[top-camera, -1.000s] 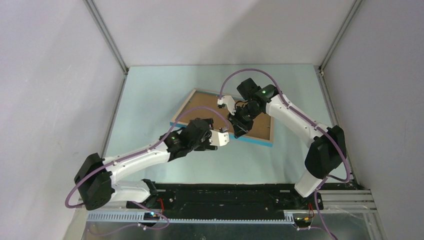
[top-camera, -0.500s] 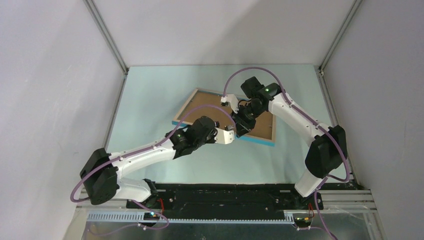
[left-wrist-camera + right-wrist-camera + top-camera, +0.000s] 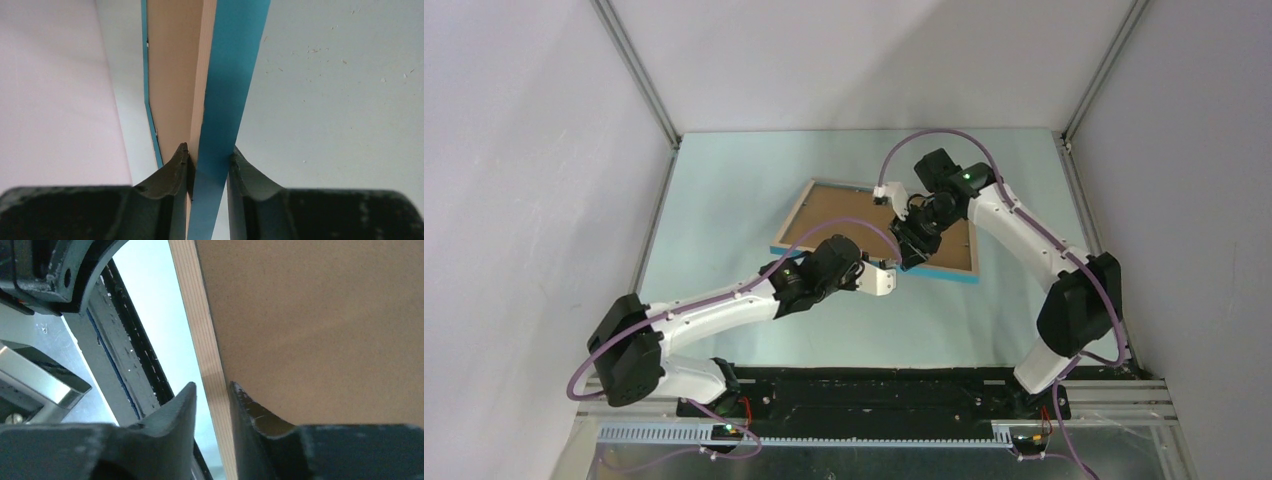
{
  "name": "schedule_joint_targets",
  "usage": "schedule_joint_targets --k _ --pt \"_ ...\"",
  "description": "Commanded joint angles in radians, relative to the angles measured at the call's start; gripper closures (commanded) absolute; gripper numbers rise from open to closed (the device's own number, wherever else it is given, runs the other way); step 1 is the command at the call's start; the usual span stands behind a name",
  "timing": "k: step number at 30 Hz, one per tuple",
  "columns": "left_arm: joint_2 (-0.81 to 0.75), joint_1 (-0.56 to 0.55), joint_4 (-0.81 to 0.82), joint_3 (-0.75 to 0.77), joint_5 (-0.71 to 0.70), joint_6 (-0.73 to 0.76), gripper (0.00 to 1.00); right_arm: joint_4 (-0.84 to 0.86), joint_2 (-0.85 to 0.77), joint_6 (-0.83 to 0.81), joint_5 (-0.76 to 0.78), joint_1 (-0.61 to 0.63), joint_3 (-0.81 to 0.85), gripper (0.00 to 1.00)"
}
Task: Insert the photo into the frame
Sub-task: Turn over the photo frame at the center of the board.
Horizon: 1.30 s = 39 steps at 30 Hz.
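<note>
- left gripper [image 3: 209, 154]: jaws almost closed, pinching the frame [image 3: 235, 75] by its blue near edge.
- frame is held up mid-picture above the table [image 3: 724, 200], bare wood side up, with the brown backing board [image 3: 839, 215] inside.
- right gripper [image 3: 212, 390]: jaws slightly apart, straddling the pale rim, gap on one side, no grip.

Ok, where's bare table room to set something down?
Bare table lies between the frame and the left wall, and in the far strip behind the frame. Crowded: the frame's near edge, where the left arm and right arm meet.
</note>
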Motion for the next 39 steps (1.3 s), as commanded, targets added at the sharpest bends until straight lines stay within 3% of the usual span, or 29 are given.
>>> schedule_joint_targets --k 1,9,16,29,39 --pt "-0.062 0.006 0.04 0.072 -0.003 -0.077 1.0 0.006 -0.089 0.051 0.005 -0.021 0.057 0.61" --pt "-0.105 0.006 -0.036 0.108 0.002 -0.069 1.0 0.089 -0.238 0.099 0.047 -0.061 -0.004 0.35" --pt "-0.129 0.007 -0.26 0.234 0.099 -0.099 1.0 0.145 -0.435 0.082 0.133 -0.031 -0.043 0.18" --pt "-0.176 0.006 -0.512 0.476 0.197 -0.109 1.0 0.142 -0.561 -0.052 0.404 0.109 -0.09 0.09" --pt "-0.192 0.008 -0.559 0.521 0.224 -0.11 1.0 0.145 -0.516 -0.111 0.449 0.146 -0.035 0.08"
